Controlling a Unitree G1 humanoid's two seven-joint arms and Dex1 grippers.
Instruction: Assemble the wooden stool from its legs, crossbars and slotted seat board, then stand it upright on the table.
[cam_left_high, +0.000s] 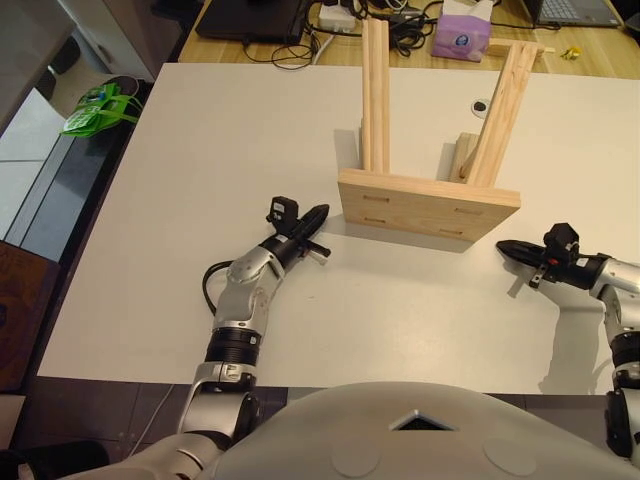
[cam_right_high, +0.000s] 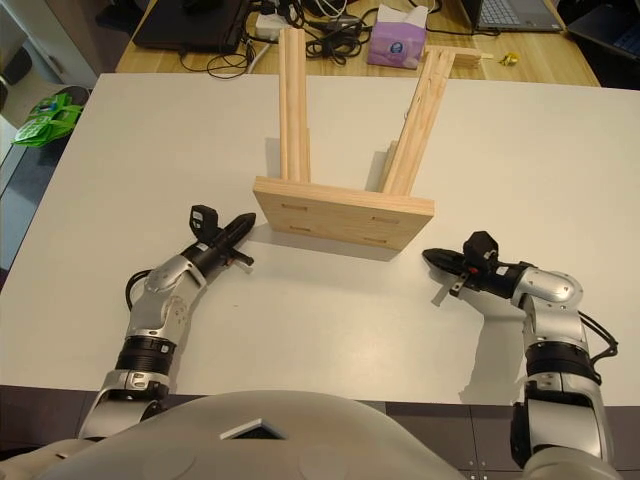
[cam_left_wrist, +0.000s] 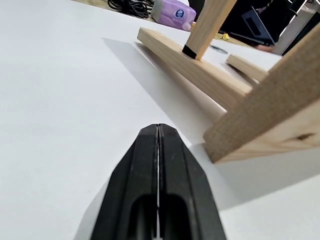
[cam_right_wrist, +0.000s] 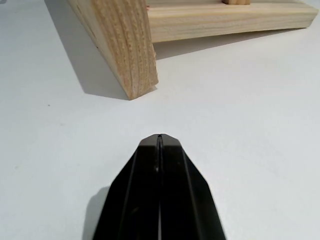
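Left pincer (cam_left_high: 320, 213) and right pincer (cam_left_high: 502, 247), closed and empty, flank the seemingly assembled stool (cam_left_high: 428, 205) lying sideways mid-frame; uprighting remains.

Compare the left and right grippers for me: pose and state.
The left gripper angles forward-right; the right gripper points straight left. The left gripper's tip sits close beside the seat board's left end; the right gripper lies nearer the robot than its right end. Both are shut and empty.
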